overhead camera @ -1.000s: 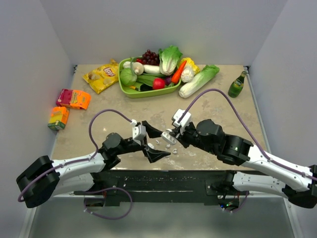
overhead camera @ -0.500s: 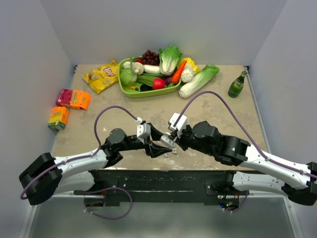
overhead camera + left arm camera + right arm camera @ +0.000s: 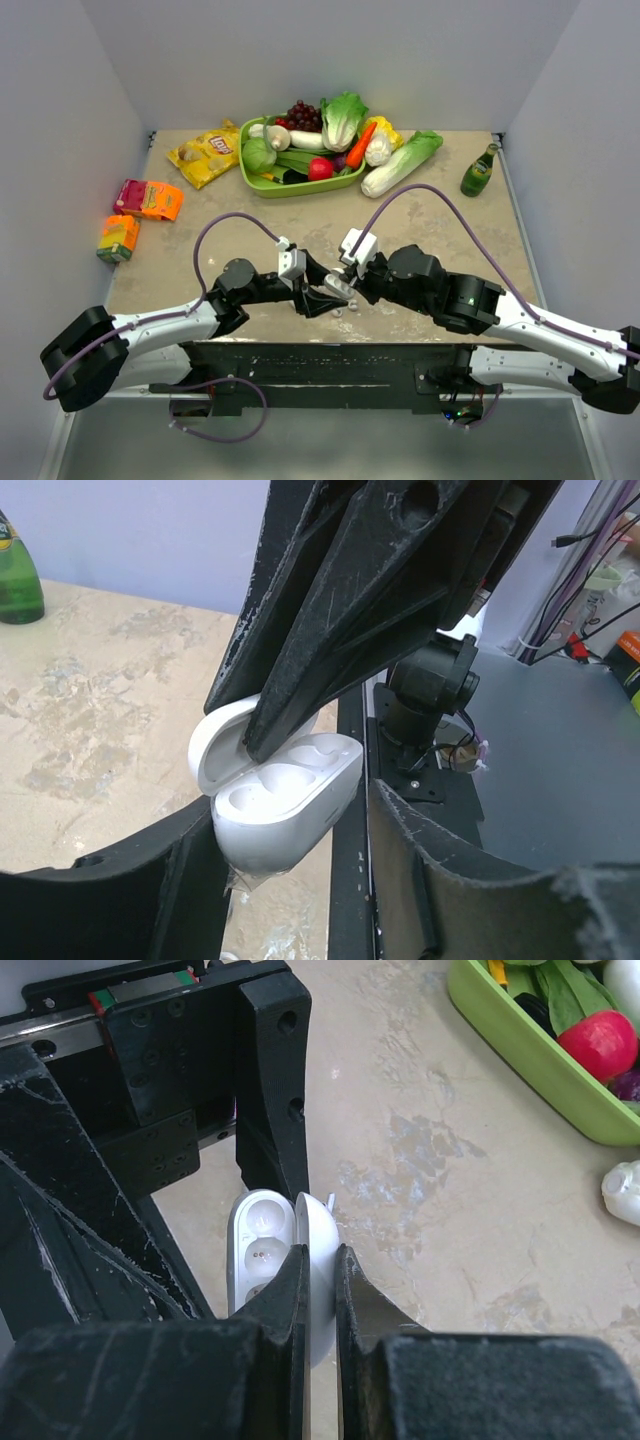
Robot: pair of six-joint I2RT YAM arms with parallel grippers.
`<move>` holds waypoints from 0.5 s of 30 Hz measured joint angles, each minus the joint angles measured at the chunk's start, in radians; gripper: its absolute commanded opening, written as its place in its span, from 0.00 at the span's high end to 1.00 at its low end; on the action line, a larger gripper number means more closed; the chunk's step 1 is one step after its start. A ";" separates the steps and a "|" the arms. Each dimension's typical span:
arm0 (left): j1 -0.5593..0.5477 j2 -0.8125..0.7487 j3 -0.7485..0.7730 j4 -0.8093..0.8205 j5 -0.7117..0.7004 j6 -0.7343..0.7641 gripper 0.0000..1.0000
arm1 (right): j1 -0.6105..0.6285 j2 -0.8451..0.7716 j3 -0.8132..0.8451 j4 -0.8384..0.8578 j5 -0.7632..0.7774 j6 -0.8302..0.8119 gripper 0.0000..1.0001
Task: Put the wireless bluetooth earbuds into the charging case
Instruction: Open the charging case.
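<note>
The white charging case hangs well above the table near its front edge, lid swung open. My right gripper is shut on the lid, pinching it edge-on. My left gripper is half open round the case body, one finger on each side. Both sockets look empty. Two tiny white earbuds lie on the table below the case. In the top view the left gripper and the right gripper meet tip to tip.
A green tray of vegetables stands at the back centre, a yellow chip bag to its left. A green bottle stands back right. Orange boxes lie at the left edge. The black front rail runs just in front of the grippers.
My left gripper went from wide open to half open round the case body. The right gripper kept its hold on the lid, shifting slightly left.
</note>
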 measured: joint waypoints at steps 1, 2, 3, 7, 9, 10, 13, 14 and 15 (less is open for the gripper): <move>0.000 0.000 0.000 0.000 0.000 0.000 0.50 | 0.000 0.000 0.000 0.000 0.000 0.000 1.00; 0.000 0.000 0.000 0.000 0.000 0.000 0.52 | 0.000 0.000 0.000 0.000 -0.001 0.000 1.00; 0.000 0.001 0.000 0.000 -0.001 0.000 0.56 | 0.000 0.000 0.000 0.000 -0.001 0.000 1.00; 0.002 0.005 0.000 0.000 0.005 -0.003 0.56 | 0.000 0.000 0.000 -0.004 -0.008 -0.011 1.00; 0.002 0.005 0.000 0.000 0.008 -0.003 0.45 | 0.001 0.000 0.000 -0.006 -0.011 -0.016 1.00; 0.002 0.005 0.000 0.000 0.008 -0.003 0.44 | 0.001 0.000 0.000 -0.005 -0.011 -0.018 1.00; 0.002 0.005 0.000 0.005 0.003 -0.003 0.41 | 0.002 0.002 0.000 -0.004 -0.011 -0.015 1.00; 0.002 0.005 0.000 0.008 0.002 -0.003 0.41 | 0.002 0.002 0.000 -0.005 -0.011 -0.015 1.00; 0.002 0.005 0.000 0.008 0.000 -0.003 0.42 | 0.002 0.002 0.000 -0.004 -0.011 -0.015 1.00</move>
